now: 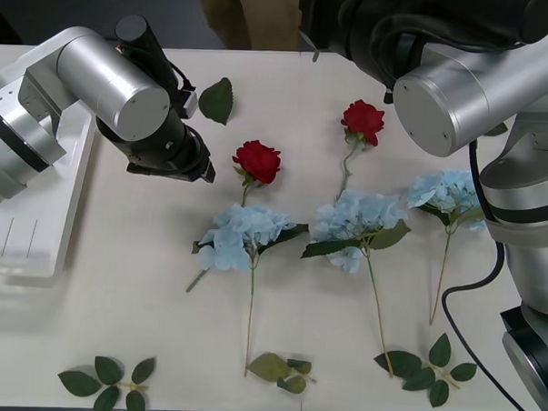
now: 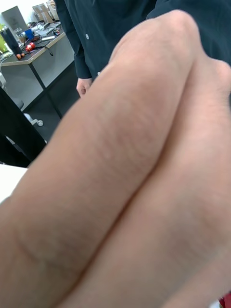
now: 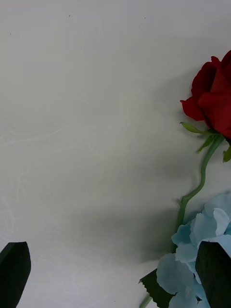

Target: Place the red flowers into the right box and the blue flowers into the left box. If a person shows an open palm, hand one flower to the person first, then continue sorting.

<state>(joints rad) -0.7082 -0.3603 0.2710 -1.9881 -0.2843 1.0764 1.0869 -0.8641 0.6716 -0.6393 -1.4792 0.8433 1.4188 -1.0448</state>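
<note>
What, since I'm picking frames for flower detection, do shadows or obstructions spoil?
Front view: even light, faint shadow under the left gripper. Left wrist view: broad soft shadow on the table beside the red rose. Right wrist view: a person's hand against the camera hides most else.

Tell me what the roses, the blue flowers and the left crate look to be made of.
The red flowers: likely fabric petals, matte and velvety, on plastic-looking green stems.
The blue flowers: thin cloth-like petals, matte and slightly translucent.
The left box: white moulded plastic, smooth, with a ribbed base.
</note>
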